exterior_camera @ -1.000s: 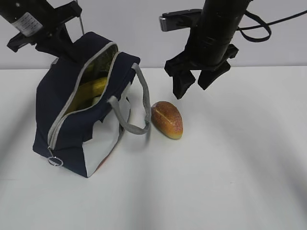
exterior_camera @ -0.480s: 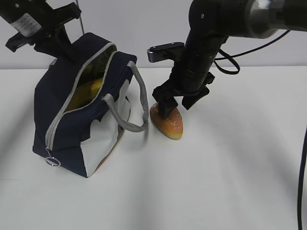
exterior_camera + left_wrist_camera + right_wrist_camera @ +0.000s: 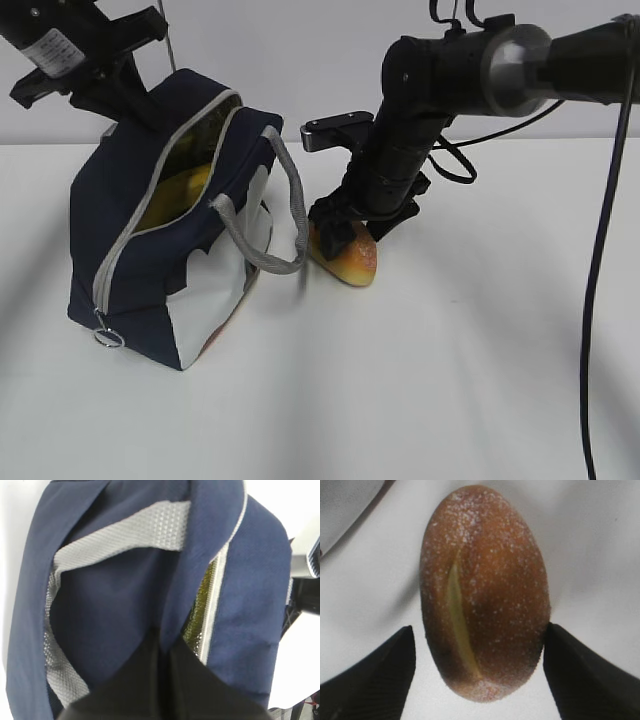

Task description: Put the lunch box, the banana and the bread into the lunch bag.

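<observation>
From the exterior view, the bread (image 3: 345, 256) lies on the table (image 3: 480, 340) just beside the lunch bag (image 3: 165, 240), where something yellow, likely the banana (image 3: 180, 190), shows inside; the right gripper (image 3: 352, 232) leans down steeply over the loaf, which could roll from an off-centre squeeze. The left wrist view shows the left gripper (image 3: 162, 652), jaws pressed together, pinching the bag's navy fabric. The right wrist view shows spread jaws flanking the bread (image 3: 485, 592), one apparently touching it.
</observation>
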You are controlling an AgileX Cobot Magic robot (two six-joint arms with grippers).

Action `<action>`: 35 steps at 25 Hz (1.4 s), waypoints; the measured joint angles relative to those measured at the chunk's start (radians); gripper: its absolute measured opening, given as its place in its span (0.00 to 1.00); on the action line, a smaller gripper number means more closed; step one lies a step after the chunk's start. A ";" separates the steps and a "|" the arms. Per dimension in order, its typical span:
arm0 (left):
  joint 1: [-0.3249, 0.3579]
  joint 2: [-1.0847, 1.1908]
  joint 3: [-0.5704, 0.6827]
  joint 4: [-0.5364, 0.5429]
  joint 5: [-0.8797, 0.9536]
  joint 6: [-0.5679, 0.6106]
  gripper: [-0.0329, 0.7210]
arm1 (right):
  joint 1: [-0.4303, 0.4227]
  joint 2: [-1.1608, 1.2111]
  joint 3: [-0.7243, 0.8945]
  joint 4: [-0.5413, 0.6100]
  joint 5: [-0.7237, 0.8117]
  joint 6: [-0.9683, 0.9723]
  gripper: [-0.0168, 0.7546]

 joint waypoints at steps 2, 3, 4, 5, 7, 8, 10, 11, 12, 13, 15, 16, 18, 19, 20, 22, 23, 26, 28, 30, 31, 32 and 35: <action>0.000 0.000 0.000 0.003 0.000 0.000 0.04 | 0.000 0.009 0.000 0.000 -0.016 0.000 0.78; 0.000 0.000 0.000 0.005 0.000 0.000 0.04 | 0.000 0.018 0.000 0.000 -0.020 0.000 0.78; 0.000 0.000 0.000 0.005 0.000 0.000 0.04 | 0.000 0.027 -0.002 0.002 -0.023 0.000 0.78; 0.000 0.000 0.000 0.005 0.000 0.000 0.04 | 0.000 0.033 -0.002 0.002 -0.026 -0.002 0.78; 0.000 0.000 0.000 0.008 0.000 0.000 0.04 | -0.002 0.037 -0.002 0.002 -0.030 -0.002 0.78; 0.000 0.000 0.000 0.009 0.000 0.000 0.04 | -0.002 0.037 -0.002 0.002 -0.032 -0.004 0.78; 0.000 0.000 0.000 0.009 0.000 0.000 0.04 | -0.002 0.037 -0.002 0.002 -0.035 -0.004 0.78; 0.000 0.000 0.000 0.009 0.000 0.000 0.04 | -0.002 0.037 -0.002 0.002 -0.035 -0.004 0.76; 0.000 0.000 0.000 0.010 0.000 0.000 0.04 | -0.002 0.037 -0.002 0.002 -0.035 -0.004 0.74; 0.000 0.000 0.000 0.010 0.000 0.000 0.04 | -0.002 0.037 -0.002 0.002 -0.035 -0.005 0.71; 0.000 0.000 0.000 0.011 0.000 0.000 0.04 | -0.002 0.037 -0.002 0.002 -0.036 -0.005 0.63; 0.000 0.000 0.000 0.011 0.000 0.000 0.04 | -0.002 0.037 -0.002 0.002 -0.036 -0.005 0.60; 0.000 0.000 0.000 0.012 0.000 0.000 0.04 | -0.002 0.037 -0.002 0.002 -0.036 -0.005 0.55; 0.000 0.000 0.000 0.012 0.000 0.000 0.04 | -0.002 0.037 -0.002 0.000 -0.034 -0.005 0.53; 0.000 0.000 0.000 0.012 0.000 0.000 0.04 | -0.002 0.037 -0.004 -0.002 -0.032 -0.005 0.52; 0.000 0.000 0.000 0.012 0.000 0.000 0.04 | -0.002 0.037 -0.006 -0.014 -0.022 -0.005 0.51; 0.000 0.000 0.000 0.012 0.000 0.000 0.04 | -0.002 0.037 -0.016 -0.026 -0.007 -0.003 0.51; 0.000 0.000 0.000 0.012 0.000 0.000 0.04 | -0.002 0.042 -0.058 -0.071 0.073 0.011 0.51; 0.000 0.000 0.000 0.013 0.000 0.000 0.04 | -0.009 0.044 -0.100 -0.104 0.145 0.030 0.51; 0.000 0.000 0.000 0.013 0.000 0.000 0.04 | -0.015 0.044 -0.157 -0.139 0.210 0.044 0.51; 0.000 0.000 0.000 0.013 0.000 0.000 0.04 | -0.020 0.044 -0.183 -0.158 0.243 0.054 0.50; 0.000 0.000 0.000 0.013 0.000 0.000 0.04 | -0.021 0.044 -0.213 -0.172 0.264 0.064 0.50; 0.000 0.000 0.000 0.013 0.000 0.000 0.04 | -0.032 0.036 -0.273 -0.196 0.280 0.107 0.50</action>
